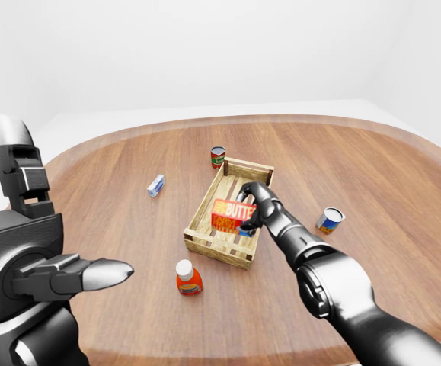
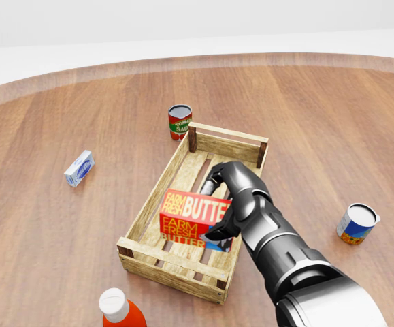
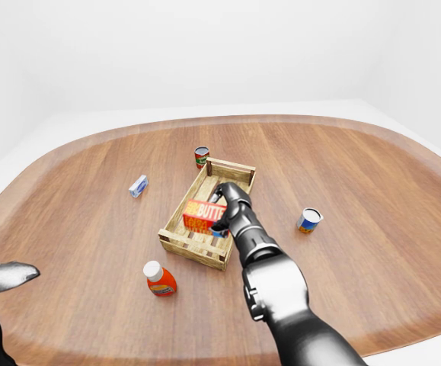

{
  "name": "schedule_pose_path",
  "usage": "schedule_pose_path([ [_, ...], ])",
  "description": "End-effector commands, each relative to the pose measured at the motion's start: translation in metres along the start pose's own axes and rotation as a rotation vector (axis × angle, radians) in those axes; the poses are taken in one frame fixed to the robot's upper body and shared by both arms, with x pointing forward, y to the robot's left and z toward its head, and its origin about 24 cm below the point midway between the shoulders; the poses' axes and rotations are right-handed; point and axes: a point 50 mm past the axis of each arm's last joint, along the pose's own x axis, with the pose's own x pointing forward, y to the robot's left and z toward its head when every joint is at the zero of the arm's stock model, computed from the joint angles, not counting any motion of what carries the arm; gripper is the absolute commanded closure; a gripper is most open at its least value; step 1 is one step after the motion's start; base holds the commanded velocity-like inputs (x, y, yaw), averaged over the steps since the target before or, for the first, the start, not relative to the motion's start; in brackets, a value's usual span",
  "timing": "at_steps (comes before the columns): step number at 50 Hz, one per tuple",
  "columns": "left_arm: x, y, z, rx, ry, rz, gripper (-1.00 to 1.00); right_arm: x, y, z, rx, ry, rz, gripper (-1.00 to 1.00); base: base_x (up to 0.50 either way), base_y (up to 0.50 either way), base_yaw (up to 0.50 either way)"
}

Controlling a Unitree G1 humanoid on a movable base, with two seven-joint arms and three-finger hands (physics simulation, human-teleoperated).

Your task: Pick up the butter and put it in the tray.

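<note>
The butter point(image 2: 192, 219) is a red and orange box lettered FARM FRESH BUTTER. It hangs tilted over the middle of the wooden slatted tray point(image 2: 152, 200), and whether it touches the slats I cannot tell. My right hand point(image 2: 225, 204) is shut on the box's right end, with dark fingers point(image 2: 218, 175) curled over its top edge. In the left-eye view my left hand point(image 1: 75, 276) is raised at the lower left, far from the tray, fingers spread and holding nothing.
A red tomato-sauce can point(image 2: 179, 121) stands just above the tray's top left corner. A small blue-and-white carton point(image 2: 79, 167) lies to the left. A white-capped red bottle point(image 2: 119, 309) is below the tray. A blue can point(image 2: 356, 223) sits at the right.
</note>
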Motion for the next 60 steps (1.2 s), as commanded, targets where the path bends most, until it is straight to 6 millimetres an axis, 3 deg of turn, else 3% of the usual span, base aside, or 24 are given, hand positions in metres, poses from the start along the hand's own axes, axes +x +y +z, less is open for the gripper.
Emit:
schedule_pose_path([
  [1,0.001,0.001,0.002,-0.006,-0.009,0.005,-1.00,0.000,-0.001,0.006,0.072,-0.010,-0.020,1.00,0.00,0.00,0.00],
  [18,0.000,0.001,-0.001,-0.001,0.005,0.001,-1.00,0.000,-0.004,0.006,0.074,-0.010,-0.021,1.00,0.00,0.00,0.00],
  [19,0.000,0.001,0.000,-0.002,0.000,0.001,-1.00,0.000,-0.004,0.006,0.073,-0.010,-0.019,0.31,0.00,0.00,0.00],
  [20,0.000,0.001,0.001,-0.003,-0.003,0.002,-1.00,0.000,-0.004,0.006,0.088,-0.009,-0.006,-1.00,0.00,0.00,0.00],
  [45,0.000,0.000,0.001,-0.006,-0.001,0.001,-1.00,0.001,-0.006,0.014,0.073,-0.033,-0.001,-1.00,0.00,0.00,0.00],
  [57,0.000,0.000,0.002,-0.006,-0.009,-0.001,-1.00,0.000,-0.050,0.060,0.172,-0.167,-0.002,-1.00,0.00,0.00,0.00],
  [60,0.000,-0.001,0.003,-0.008,-0.009,-0.001,-1.00,-0.001,-0.056,0.064,0.207,-0.194,0.010,-1.00,0.00,0.00,0.00],
])
